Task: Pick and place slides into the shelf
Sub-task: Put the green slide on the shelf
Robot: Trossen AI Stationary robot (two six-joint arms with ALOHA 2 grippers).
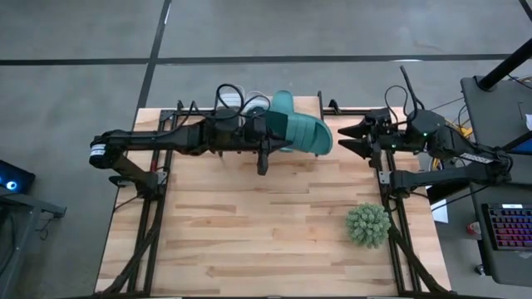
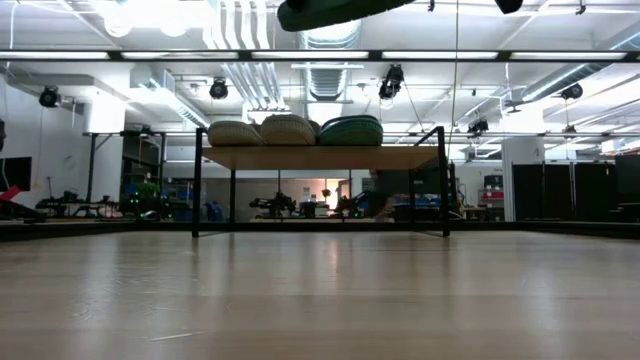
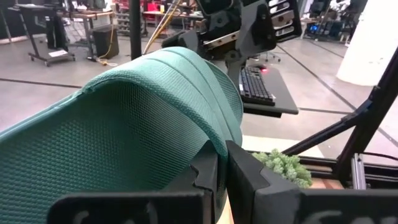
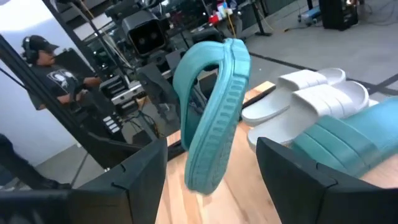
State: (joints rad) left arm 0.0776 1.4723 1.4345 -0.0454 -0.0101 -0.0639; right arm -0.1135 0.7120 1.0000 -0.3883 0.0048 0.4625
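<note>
The left arm (image 1: 158,141) reaches from 9 o'clock across the far edge of the table (image 1: 266,241), its left gripper (image 1: 268,137) pinched tight on the edge of 1 teal slide (image 1: 301,133), which is held up off the surface above the shelf. In the left wrist view the fingers (image 3: 245,180) press together on the sandal's rim, its ribbed strap (image 3: 186,81) arching up beyond them.

The right arm (image 1: 449,154) comes in from 3 o'clock, bent back along the table's edge, with the right gripper (image 1: 356,137) facing the held slide from just beside it, fingers spread and holding nothing. Its wrist view shows the slide on edge between the 2 open fingers (image 4: 292,174), apart from both.

The shelf (image 2: 320,157) stands at 12 o'clock on the pale wooden table, and 3 slides rest on its top: 2 grey-white ones (image 2: 262,131) and 1 teal one (image 2: 351,130), side by side.

A spiky green plant ball (image 1: 367,224) sits near 4 o'clock. Beyond the table lie a grey floor, a keyboard (image 1: 509,227), ceiling ducts and a seated person (image 4: 53,71).
</note>
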